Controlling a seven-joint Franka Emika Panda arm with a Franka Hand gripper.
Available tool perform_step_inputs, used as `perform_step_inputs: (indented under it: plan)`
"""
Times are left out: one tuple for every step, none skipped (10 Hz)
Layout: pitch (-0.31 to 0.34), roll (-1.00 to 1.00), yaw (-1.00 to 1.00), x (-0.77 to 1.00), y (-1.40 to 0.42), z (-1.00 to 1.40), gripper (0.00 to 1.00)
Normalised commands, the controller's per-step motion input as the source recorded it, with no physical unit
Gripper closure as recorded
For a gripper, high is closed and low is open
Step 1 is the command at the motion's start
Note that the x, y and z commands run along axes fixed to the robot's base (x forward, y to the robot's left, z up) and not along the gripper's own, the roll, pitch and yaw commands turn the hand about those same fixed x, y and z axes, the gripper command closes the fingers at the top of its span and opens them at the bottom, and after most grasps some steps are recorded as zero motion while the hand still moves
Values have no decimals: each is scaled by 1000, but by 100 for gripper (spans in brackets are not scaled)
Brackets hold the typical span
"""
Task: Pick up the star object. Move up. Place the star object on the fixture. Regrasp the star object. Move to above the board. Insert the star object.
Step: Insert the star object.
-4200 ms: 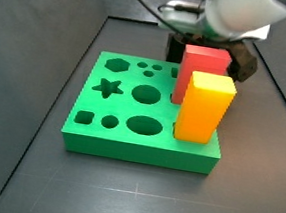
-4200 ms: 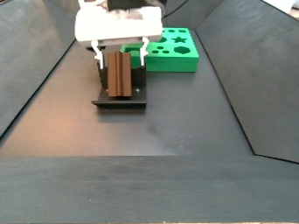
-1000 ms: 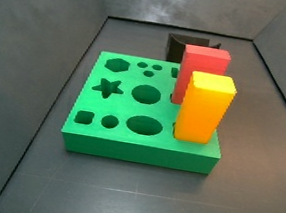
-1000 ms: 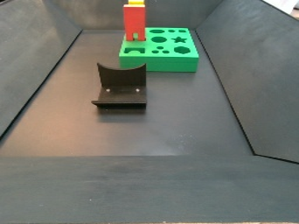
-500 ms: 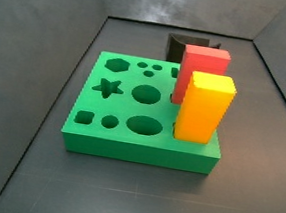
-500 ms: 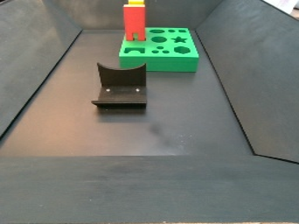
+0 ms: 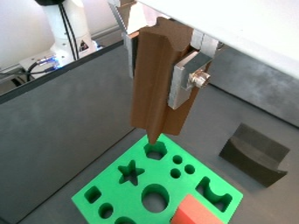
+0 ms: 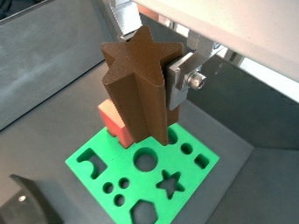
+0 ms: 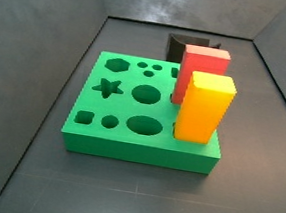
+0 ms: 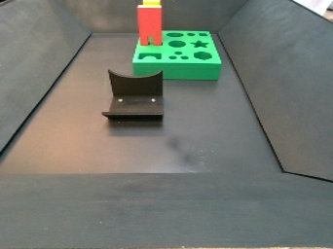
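In both wrist views we see the star object [image 7: 158, 83] [image 8: 142, 83], a dark-brown peg with a star-shaped end face, held upright in the hand [image 7: 162, 61] [image 8: 152, 70] and hanging in the air above the board [image 7: 158, 188] [image 8: 146, 171]. The silver fingers [image 7: 187, 77] [image 8: 179, 79] press against the peg's flanks, so we read the hand as closed on the peg; only one finger shows clearly, the other lies mostly behind the peg. The peg's lower end appears clear of the green slab. The star-shaped cut-out [image 7: 129, 171] [image 8: 172, 183] lies open near one edge of the board, beside the round holes [image 7: 156, 199] [image 8: 145, 160].

Around the board we note two tall blocks standing on it: a red block [image 9: 203, 72] [image 10: 150, 27] and a yellow-orange block [image 9: 203, 108], the latter nearer the camera in a side view. In a wrist view the red block [image 8: 112, 118] sits just behind the peg, partly hidden by it. The fixture [image 10: 132, 94] [image 7: 253, 150], a dark bracket on a base plate, stands on the dark tabletop [image 10: 182, 136] apart from the board; in a side view it shows only as a dark shape [image 9: 187, 44] behind the red block.

Neither side view shows the hand or the peg
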Motion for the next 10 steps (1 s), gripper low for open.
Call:
perform_step_inputs:
  plan:
    - [-7,0,0,-37,0,0,100]
    - [0,39,0,0,0,-40,100]
    - [0,147,0,0,89,-177,100]
    - [0,344,0,0,31,-246,100]
    - [-10,284,-9,-6,69,-303,100]
    - [-47,191,-34,0,49,-320,100]
    - [-19,233,-46,0,66,-269,100]
    - [0,136,-49,0,6,-49,100]
    - [0,0,0,3,-100,-49,100]
    - [-61,69,-306,-17,0,-311,100]
